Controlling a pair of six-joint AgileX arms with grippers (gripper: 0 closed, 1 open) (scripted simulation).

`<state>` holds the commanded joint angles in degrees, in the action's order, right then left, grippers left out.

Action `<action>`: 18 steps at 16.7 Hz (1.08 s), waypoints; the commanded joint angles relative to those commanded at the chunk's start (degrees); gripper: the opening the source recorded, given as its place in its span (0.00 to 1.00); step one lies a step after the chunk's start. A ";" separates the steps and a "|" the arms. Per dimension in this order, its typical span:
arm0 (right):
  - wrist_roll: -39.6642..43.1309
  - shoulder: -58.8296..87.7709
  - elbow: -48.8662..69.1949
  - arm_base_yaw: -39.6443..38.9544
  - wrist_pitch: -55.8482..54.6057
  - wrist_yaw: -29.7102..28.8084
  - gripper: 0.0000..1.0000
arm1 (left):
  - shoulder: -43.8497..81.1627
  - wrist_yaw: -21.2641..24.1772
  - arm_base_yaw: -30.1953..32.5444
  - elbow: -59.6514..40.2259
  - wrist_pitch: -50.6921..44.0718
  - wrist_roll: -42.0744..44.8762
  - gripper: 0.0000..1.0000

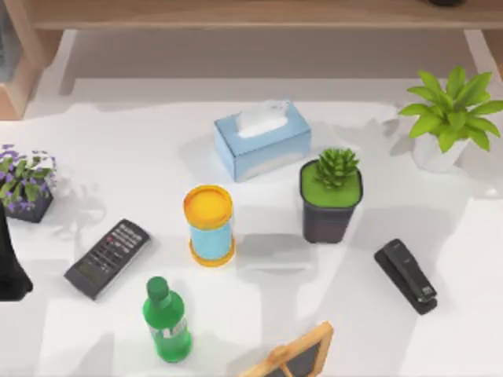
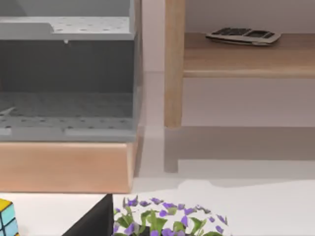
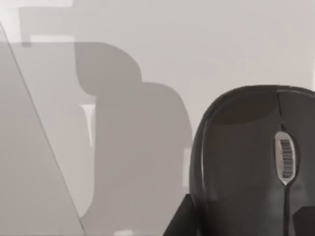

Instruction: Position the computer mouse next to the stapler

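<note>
Stapler [image 1: 405, 276] is lying slantwise near the bench's right edge with bare surface around it, leaving room for the computer mouse [image 3: 256, 162], which is looming close under the right arm's wrist camera, though I cannot tell whether either gripper is clasping anything.

The small black elongated hinged stapler [image 1: 405, 276] with a glossy top arm lies closed and flat on the white counter [image 1: 259, 298] toward its right side, set on a slant with one end nearer the counter's middle and the other nearer the front right. The dark glossy computer mouse [image 3: 256, 162], rounded and with a grey ribbed scroll wheel down its centre line, looms close up before a pale background in the right wrist view.
</note>
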<state>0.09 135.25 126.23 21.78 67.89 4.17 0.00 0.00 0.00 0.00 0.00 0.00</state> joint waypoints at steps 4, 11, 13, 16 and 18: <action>-0.93 -9.27 -6.79 -1.37 -4.65 3.88 0.00 | 0.00 0.00 0.00 0.00 0.00 0.00 1.00; -1.80 -25.69 -20.95 -9.27 -11.26 7.40 0.00 | 0.00 0.00 0.00 0.00 0.00 0.00 1.00; -2.20 -30.06 -26.31 -12.66 -12.30 7.09 0.00 | 0.00 0.00 0.00 0.00 0.00 0.00 1.00; -3.21 -35.63 -35.41 -18.03 -13.64 5.41 0.00 | 0.00 0.00 0.00 0.00 0.00 0.00 1.00; -4.19 -38.42 -42.14 -21.49 -14.64 3.72 0.00 | 0.00 0.00 0.00 0.00 0.00 0.00 1.00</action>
<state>-4.10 96.83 84.09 0.29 53.25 7.89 0.00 0.00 0.00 0.00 0.00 0.00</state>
